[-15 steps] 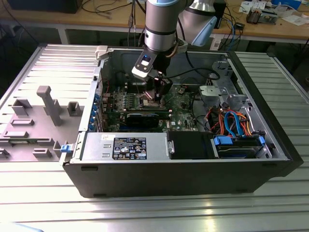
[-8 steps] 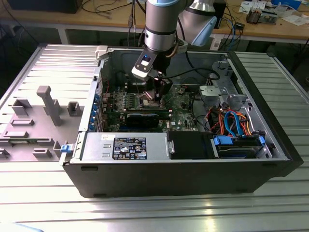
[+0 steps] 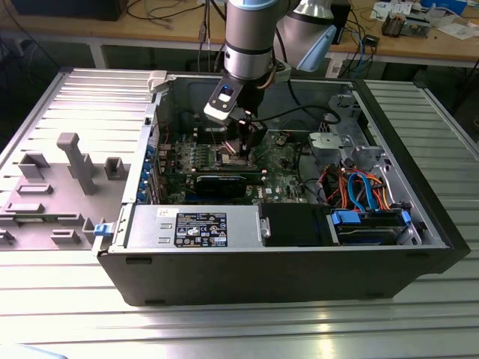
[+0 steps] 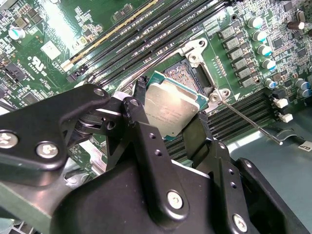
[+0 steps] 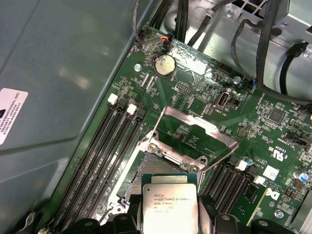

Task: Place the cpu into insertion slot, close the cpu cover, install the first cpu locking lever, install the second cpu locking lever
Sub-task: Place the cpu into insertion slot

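End effector (image 4: 169,103): closed on the cpu (image 4: 173,109). In the second wrist view the black fingers (image 4: 144,126) clamp two opposite edges of the chip, metal top facing the camera.

cpu: held over the slot (image 4: 185,73), tilted relative to the board and not seated. In the first wrist view the cpu (image 5: 169,204) overlaps one edge of the slot (image 5: 146,169), and the rest of the dark pin field is exposed beyond it. Cannot tell whether any chip edge touches the slot rim.

Cover (image 5: 195,125): swung up and open, standing off the edge of the slot opposite the cpu. Green board shows through its cut-out.

Lever (image 4: 248,122): thin metal rod, released, running out from a slot corner across the memory slots (image 4: 146,34) to a hooked tip.

Memory slots (image 5: 105,146) flank the slot on both sides in the first wrist view. A coin cell (image 5: 165,64) sits past the cover, near the board (image 5: 209,97) edge.

Exterior view: the arm (image 3: 247,37) reaches straight down into the open case (image 3: 269,262), with the end effector (image 3: 243,142) low over the board. The case lies on its side on a ribbed metal bench (image 3: 224,329). A grey fixture (image 3: 78,161) stands on the exterior view's left.
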`<move>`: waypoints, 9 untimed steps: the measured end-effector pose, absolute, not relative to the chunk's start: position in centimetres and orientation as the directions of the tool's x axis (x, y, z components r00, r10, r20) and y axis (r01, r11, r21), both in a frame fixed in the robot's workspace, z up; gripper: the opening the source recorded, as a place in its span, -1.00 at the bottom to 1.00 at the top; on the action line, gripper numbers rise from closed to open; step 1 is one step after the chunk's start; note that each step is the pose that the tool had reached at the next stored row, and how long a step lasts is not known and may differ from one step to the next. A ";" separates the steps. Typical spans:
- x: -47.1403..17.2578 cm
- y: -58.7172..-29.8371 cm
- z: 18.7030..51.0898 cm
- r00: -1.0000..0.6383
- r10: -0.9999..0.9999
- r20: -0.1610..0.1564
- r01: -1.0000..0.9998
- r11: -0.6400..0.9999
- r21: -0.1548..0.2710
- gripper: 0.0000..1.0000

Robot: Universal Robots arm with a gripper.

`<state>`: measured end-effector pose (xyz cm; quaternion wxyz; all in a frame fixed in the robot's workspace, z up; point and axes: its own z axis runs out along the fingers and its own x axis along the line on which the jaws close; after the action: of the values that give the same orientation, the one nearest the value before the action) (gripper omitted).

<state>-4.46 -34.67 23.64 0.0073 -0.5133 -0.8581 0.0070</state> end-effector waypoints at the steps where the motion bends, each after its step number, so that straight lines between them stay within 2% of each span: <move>1: -4.5 -34.7 23.6 -0.472 0.881 0.005 0.881 0.472 -0.020 0.09; 9: -4.5 -34.7 23.6 -0.464 0.886 0.005 0.886 0.464 -0.020 0.09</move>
<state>-4.46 -34.66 23.63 0.0074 -0.5178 -0.8554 0.0070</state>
